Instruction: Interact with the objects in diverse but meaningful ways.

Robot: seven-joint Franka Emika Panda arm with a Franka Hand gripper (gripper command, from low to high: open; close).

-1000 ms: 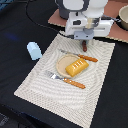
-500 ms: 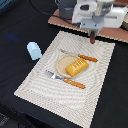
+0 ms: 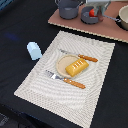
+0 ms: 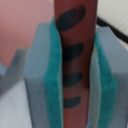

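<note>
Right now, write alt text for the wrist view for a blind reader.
Close-up of the hand shut on a reddish-brown sausage stick with dark oval marks, held between two grey fingers with teal pads. Blurred pinkish surface behind.

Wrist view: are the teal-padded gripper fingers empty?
No, the gripper is clamped on a reddish-brown sausage stick with dark grill marks.

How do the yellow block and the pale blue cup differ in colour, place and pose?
The yellow block is ridged and lies flat on the round plate, between the two utensils. The pale blue cup is smooth and stands off the placemat, on the dark table, to the exterior view's left. Both are small toys, untouched.
</note>
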